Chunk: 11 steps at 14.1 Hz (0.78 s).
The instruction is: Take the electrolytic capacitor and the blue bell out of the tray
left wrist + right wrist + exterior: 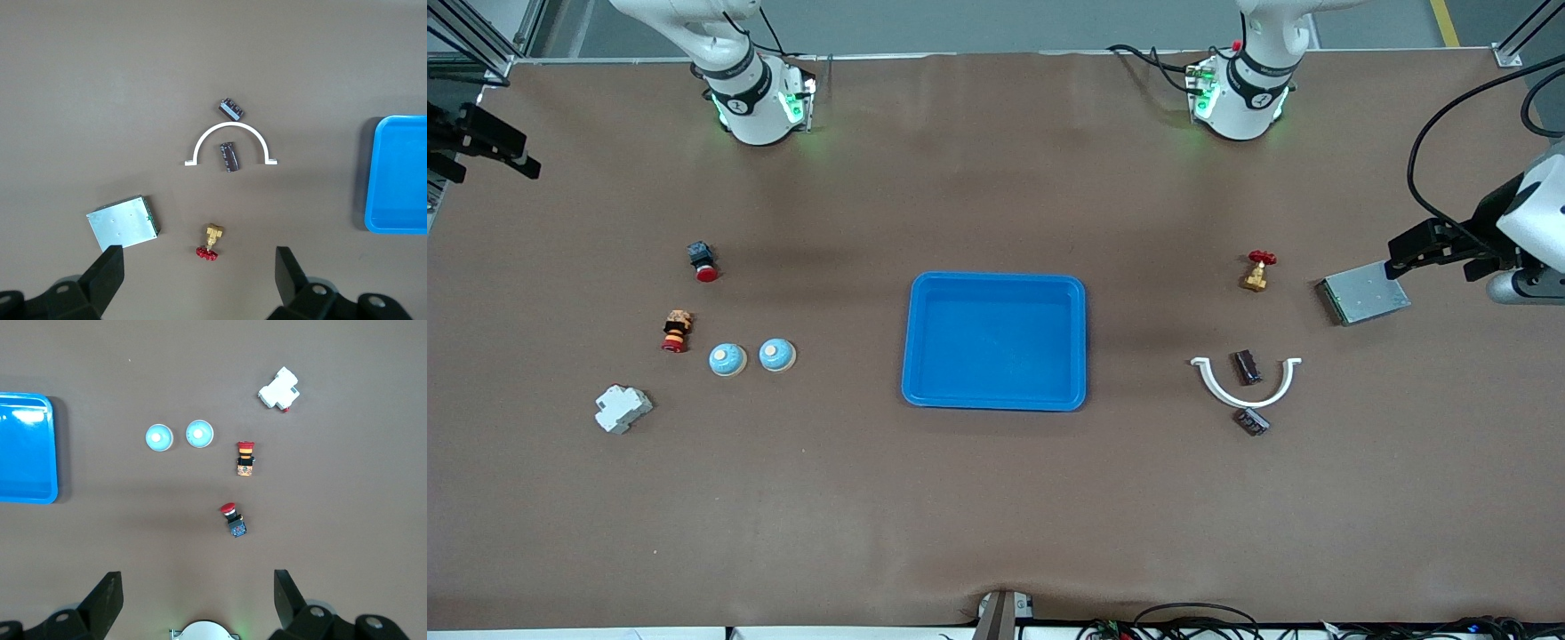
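Tray: bright blue, mid-surface, and I see nothing in it — both kinds of task part already lie out on the surface.
Surface: brown mat, parts in two clusters, one toward each arm's end.
Left end effector: released, jaws wide, hanging over the metal box and brass valve at the left arm's end; holding nothing.
Right end effector: released too, jaws wide, over bare mat near the right arm's base; this arm is moving.
White arc bracket: lies flat, one capacitor inside its curve.
White breaker: nearest the camera in the right arm's cluster.
Blue bells: two pale-blue domes side by side, well apart from the tray. I judge them light, hard and slick; a dome sheds fingers, so I'd pinch low across the rim.
Electrolytic capacitors: two dark cylinders lying down, the second just outside the arc. Light and stiff, I'd guess, and likely to roll — take them across the body, not the ends.
Red pushbuttons: beside the bells.
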Each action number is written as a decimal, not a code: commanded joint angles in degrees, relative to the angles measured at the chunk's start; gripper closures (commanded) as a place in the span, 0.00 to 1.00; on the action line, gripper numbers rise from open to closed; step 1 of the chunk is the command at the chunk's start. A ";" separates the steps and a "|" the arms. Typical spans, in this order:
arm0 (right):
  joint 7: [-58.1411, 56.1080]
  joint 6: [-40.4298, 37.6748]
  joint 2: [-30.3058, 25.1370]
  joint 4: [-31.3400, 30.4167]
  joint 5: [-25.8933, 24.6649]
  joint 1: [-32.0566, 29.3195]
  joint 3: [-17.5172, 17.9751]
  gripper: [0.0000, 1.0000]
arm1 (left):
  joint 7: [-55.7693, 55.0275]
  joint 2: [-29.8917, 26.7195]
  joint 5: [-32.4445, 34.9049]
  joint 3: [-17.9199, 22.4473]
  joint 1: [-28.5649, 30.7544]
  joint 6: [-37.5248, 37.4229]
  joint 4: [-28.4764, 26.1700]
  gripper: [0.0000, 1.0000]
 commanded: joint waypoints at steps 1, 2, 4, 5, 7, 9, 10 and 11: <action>-0.10 4.17 -4.98 -6.77 -1.57 0.37 2.17 0.00 | 0.03 -0.47 0.27 0.45 -1.72 -0.57 0.12 0.00; -0.10 4.80 -4.99 -6.79 -1.83 0.37 2.96 0.00 | 0.12 -0.47 0.27 1.58 -2.59 -0.57 0.21 0.00; 0.43 3.93 -2.98 -3.47 -2.01 0.45 3.32 0.00 | 0.38 -0.47 0.19 5.61 -6.10 -0.57 0.12 0.00; 0.61 2.97 -1.66 -1.79 -2.01 0.54 3.41 0.00 | 0.30 -0.47 0.19 7.64 -8.29 -0.57 0.21 0.00; 0.70 -0.45 1.32 2.59 -2.01 0.54 3.32 0.00 | 0.47 -0.38 0.19 8.19 -8.41 -0.57 0.21 0.00; 1.22 -4.49 4.32 7.78 -2.09 1.15 3.41 0.00 | 0.47 -0.38 0.19 8.19 -8.49 -0.57 0.12 0.00; 1.74 -5.73 5.11 8.85 -2.01 1.25 3.41 0.00 | 0.47 -0.38 0.19 8.01 -8.58 -0.57 0.12 0.00; 1.84 -6.00 5.12 8.95 -2.01 1.33 3.41 0.00 | 0.30 -0.38 0.19 8.01 -8.75 -0.57 0.21 0.00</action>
